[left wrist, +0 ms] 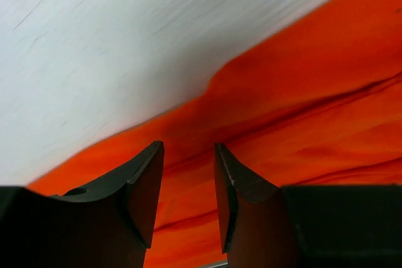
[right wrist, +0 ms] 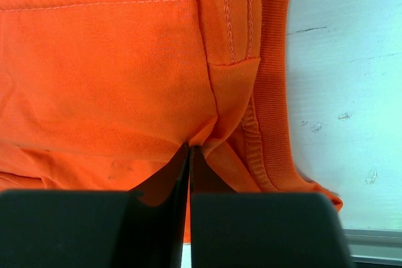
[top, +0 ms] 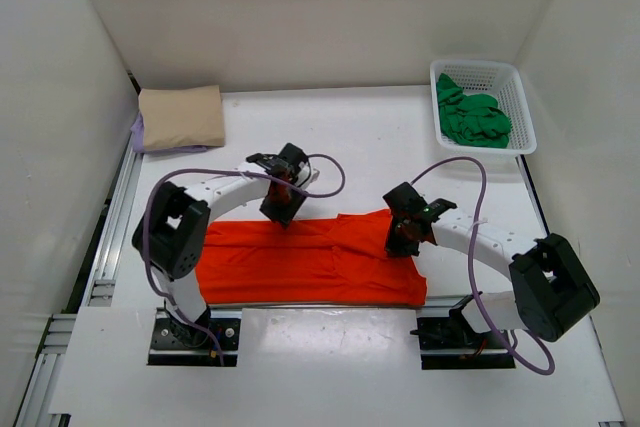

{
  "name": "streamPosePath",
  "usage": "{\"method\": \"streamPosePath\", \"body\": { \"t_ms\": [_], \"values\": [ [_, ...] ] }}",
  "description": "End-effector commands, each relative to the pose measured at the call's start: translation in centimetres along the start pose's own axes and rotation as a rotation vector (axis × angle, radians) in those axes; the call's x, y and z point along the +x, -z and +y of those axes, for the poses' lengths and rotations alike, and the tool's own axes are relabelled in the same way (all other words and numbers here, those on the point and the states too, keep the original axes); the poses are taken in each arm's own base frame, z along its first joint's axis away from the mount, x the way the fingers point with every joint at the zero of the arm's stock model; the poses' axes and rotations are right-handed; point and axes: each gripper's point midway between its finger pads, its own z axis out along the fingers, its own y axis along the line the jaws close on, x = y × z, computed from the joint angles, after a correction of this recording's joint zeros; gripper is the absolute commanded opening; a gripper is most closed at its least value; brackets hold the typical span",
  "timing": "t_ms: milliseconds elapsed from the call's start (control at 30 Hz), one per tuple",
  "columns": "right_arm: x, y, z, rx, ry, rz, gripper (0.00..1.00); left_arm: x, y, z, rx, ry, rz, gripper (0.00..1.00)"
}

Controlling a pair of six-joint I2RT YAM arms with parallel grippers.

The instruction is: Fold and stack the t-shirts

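Note:
An orange-red t-shirt (top: 300, 265) lies spread across the near half of the table. My left gripper (top: 283, 199) hovers over its far edge. In the left wrist view that gripper (left wrist: 188, 155) stands open above the orange cloth (left wrist: 301, 123), with nothing between its fingers. My right gripper (top: 405, 234) is at the shirt's right end, near the collar. In the right wrist view it (right wrist: 190, 149) is shut on a pinch of the orange cloth (right wrist: 113, 73), beside the ribbed collar (right wrist: 273, 92). A folded beige t-shirt (top: 181, 115) rests on a lavender one (top: 138, 133) at the far left.
A white mesh basket (top: 523, 97) stands at the far right with a crumpled green t-shirt (top: 473, 119) inside. White walls close in the table at the back and on both sides. A metal rail (top: 110, 237) runs along the table's left edge.

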Motion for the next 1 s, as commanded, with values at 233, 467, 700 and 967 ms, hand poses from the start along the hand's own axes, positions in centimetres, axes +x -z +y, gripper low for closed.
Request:
{"method": "streamPosePath", "body": {
  "t_ms": [233, 467, 700, 967],
  "values": [
    [-0.4, 0.7, -1.0, 0.043, 0.018, -0.033, 0.00, -0.3, -1.1, -4.8, 0.011, -0.152, 0.005, 0.46],
    [-1.2, 1.6, -1.1, 0.035, 0.014, -0.087, 0.00, 2.0, -1.4, -5.4, -0.006, -0.198, 0.025, 0.46],
    [-0.2, 2.9, -0.5, -0.070, 0.052, -0.087, 0.46, 2.1, 0.1, -6.7, -0.001, -0.245, -0.013, 0.49],
    [-4.9, 6.6, -1.4, -0.160, -0.023, -0.313, 0.45, -2.6, 5.4, -11.1, 0.199, -0.256, -0.153, 0.59]
  ]
}}
